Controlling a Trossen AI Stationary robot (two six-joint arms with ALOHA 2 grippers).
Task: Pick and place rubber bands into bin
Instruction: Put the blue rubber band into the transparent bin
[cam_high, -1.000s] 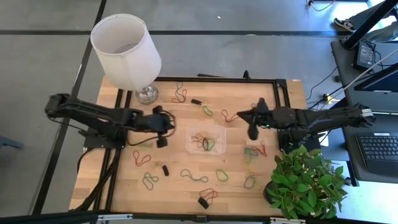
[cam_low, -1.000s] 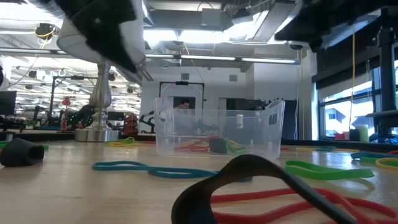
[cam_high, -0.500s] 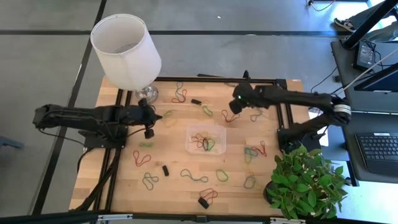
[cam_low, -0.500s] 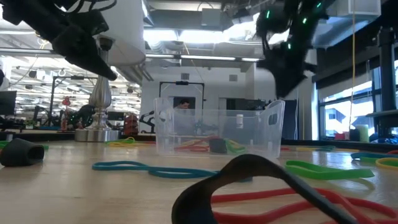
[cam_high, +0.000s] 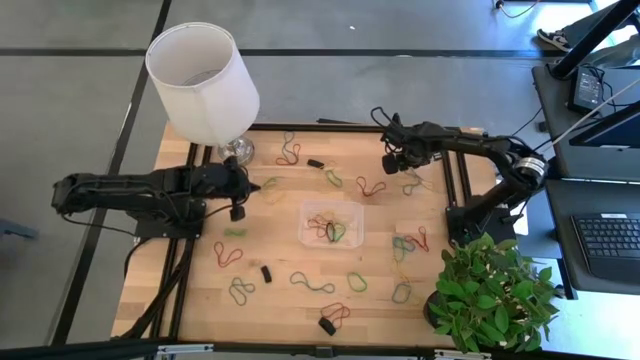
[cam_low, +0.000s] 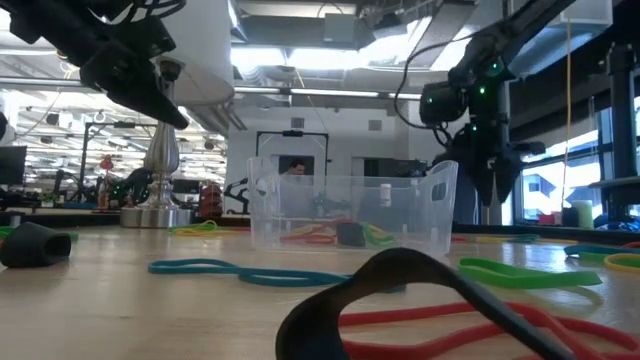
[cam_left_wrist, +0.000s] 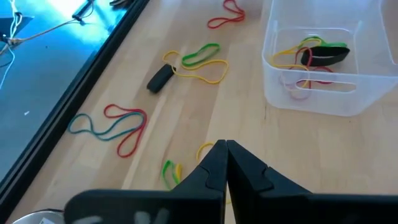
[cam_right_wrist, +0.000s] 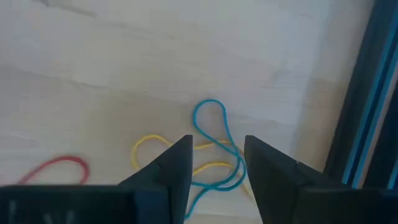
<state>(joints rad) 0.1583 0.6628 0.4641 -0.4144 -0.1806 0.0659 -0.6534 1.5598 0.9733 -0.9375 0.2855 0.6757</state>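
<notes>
High view puts the right gripper (cam_high: 392, 163) over the far right part of the table (cam_high: 290, 255), near the frame rail; its wrist view shows the two fingers parted and empty, with a blue band (cam_right_wrist: 214, 146) and a yellow band (cam_right_wrist: 163, 154) tangled together on the wood directly between and just beyond the tips; the blue loop's long axis runs roughly in line with the fingers, so a short descent should straddle it; the bin (cam_high: 331, 223) lies toward the table's middle, well apart from this gripper, already holding several bands; the left gripper (cam_high: 238, 196) hangs closed and empty on the other side of the bin, with a small yellow-green band (cam_left_wrist: 171, 171) on the wood beside its tips; the right arm is clearly nearer the blue-yellow tangle.
</notes>
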